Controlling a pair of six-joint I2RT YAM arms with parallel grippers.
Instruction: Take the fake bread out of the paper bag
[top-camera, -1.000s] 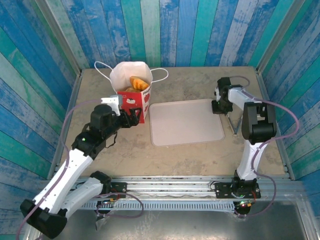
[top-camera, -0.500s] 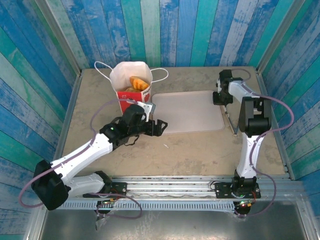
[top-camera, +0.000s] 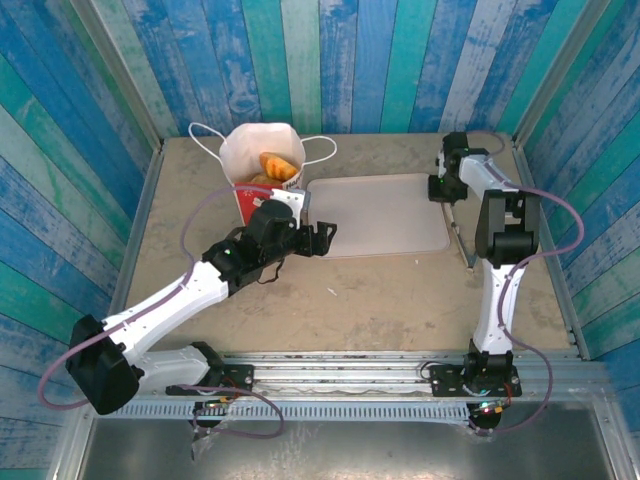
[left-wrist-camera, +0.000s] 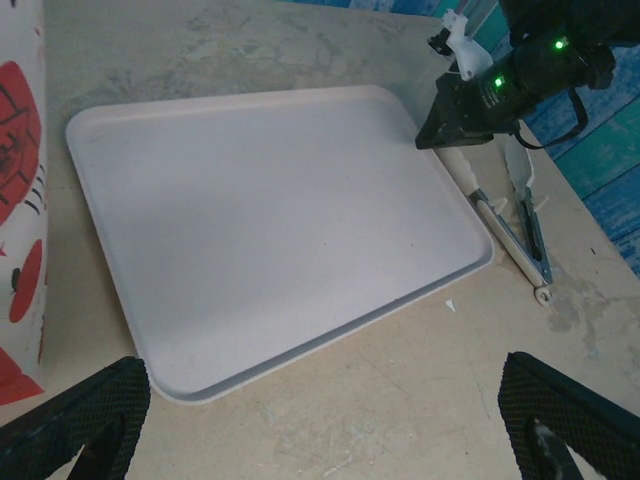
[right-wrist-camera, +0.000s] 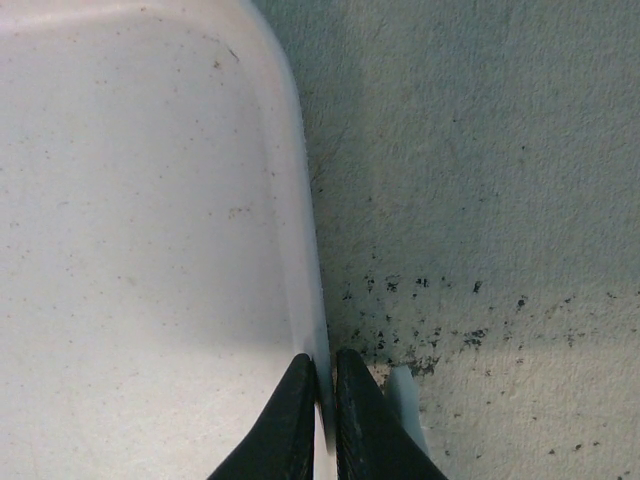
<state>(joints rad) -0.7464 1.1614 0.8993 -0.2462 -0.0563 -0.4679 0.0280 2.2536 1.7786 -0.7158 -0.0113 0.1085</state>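
Several golden toy pastries (top-camera: 272, 165) sit down inside the paper bag (top-camera: 245, 150), and I'd say not one of them is out yet. The bag stands upright at the far left of the tabletop (top-camera: 400, 300), just beside the left end of the pale tray (top-camera: 380, 215). The left gripper (top-camera: 318, 240) hangs well above the tray's near-left corner with its jaws spread wide and nothing in them, close to the bag's red side but not on it. Across the way, the right gripper (right-wrist-camera: 327, 400) has its fingers pressed together on the tray's right rim, pinching that thin edge, with a pair of tongs (left-wrist-camera: 515, 225) lying just beyond it. Here's my worry: that bag looks light and tall, so a sideways brush from the left arm could topple it and spill the bread. And if the right arm tugs, the tray could slide into the bag or the tongs, or the thin rim could slip free.
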